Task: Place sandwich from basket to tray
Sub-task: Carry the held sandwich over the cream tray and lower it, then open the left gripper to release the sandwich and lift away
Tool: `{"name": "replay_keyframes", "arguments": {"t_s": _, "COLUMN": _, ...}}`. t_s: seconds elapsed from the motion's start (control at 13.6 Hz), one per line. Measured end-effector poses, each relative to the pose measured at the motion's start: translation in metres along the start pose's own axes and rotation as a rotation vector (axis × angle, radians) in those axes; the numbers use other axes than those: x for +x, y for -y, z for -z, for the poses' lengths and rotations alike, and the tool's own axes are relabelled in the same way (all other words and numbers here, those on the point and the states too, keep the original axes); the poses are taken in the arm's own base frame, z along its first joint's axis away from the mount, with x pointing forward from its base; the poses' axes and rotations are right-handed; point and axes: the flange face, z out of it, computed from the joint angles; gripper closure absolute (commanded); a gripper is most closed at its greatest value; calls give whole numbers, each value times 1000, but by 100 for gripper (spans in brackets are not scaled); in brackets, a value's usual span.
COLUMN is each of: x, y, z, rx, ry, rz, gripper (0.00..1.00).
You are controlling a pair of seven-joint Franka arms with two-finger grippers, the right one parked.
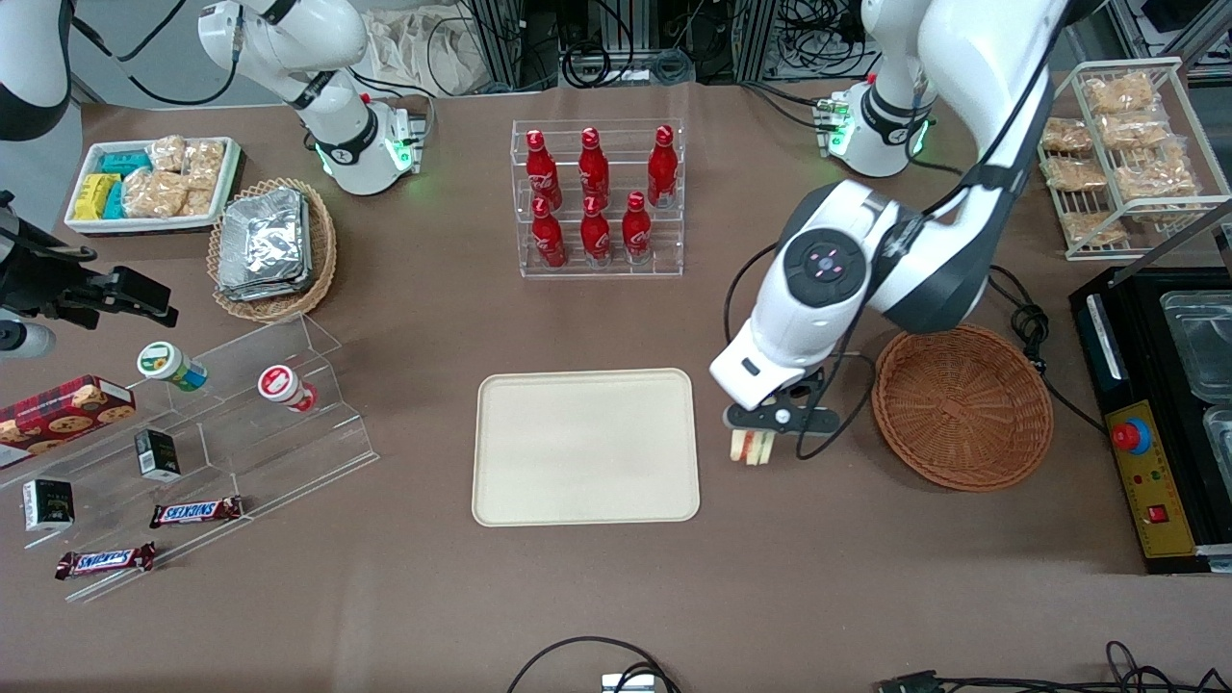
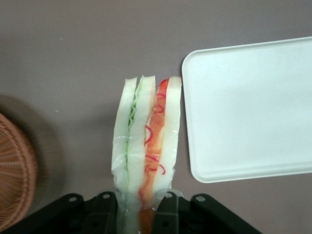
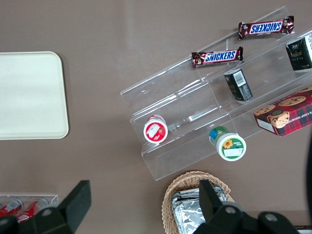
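My left gripper [image 1: 754, 445] hangs over bare table between the round reddish-brown basket [image 1: 961, 406] and the cream tray [image 1: 585, 446]. It is shut on the sandwich [image 1: 751, 447], a wrapped wedge of pale bread with green and orange-red layers. In the left wrist view the sandwich [image 2: 146, 146] sticks out from between the black fingers [image 2: 165, 214], its edge close beside the tray's rim [image 2: 191, 146] but over the table. The basket's rim [image 2: 14, 180] shows beside it. Nothing lies in the basket or on the tray.
A clear rack of red bottles [image 1: 597, 197] stands farther from the front camera than the tray. A clear stepped shelf [image 1: 221, 423] with snacks and a tan basket of foil packets [image 1: 271, 248] lie toward the parked arm's end. A black box [image 1: 1155, 414] sits past the basket.
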Motion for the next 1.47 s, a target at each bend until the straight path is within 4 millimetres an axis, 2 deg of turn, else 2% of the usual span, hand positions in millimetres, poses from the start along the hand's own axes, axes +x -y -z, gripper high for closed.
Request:
{"name": "replay_keyframes", "arguments": {"t_s": 0.29, "x": 4, "y": -57, "z": -50, "rx": 35, "ry": 1, "rz": 34, "gripper": 100}}
{"name": "replay_keyframes", "arguments": {"t_s": 0.44, "x": 6, "y": -74, "z": -72, "rx": 28, "ry": 3, "rz": 33, "gripper": 100}}
{"name": "replay_keyframes", "arguments": {"t_s": 0.59, "x": 7, "y": -83, "z": -87, "rx": 11, "ry": 1, "rz": 24, "gripper": 100}}
{"name": "replay_keyframes", "arguments": {"t_s": 0.96, "x": -7, "y": -109, "z": -121, "rx": 15, "ry": 18, "rz": -4, "gripper": 100}}
{"name": "replay_keyframes", "arguments": {"t_s": 1.25, "x": -20, "y": -133, "z": -157, "rx": 49, "ry": -14, "rz": -11, "gripper": 100}}
{"name": "replay_keyframes", "arguments": {"t_s": 1.4, "x": -22, "y": -133, "z": -173, "rx": 54, "ry": 0, "rz": 3, "gripper": 97}}
{"name": "replay_keyframes", "arguments": {"t_s": 1.47, "x": -22, "y": -133, "z": -179, "rx": 56, "ry": 4, "rz": 7, "gripper": 91}}
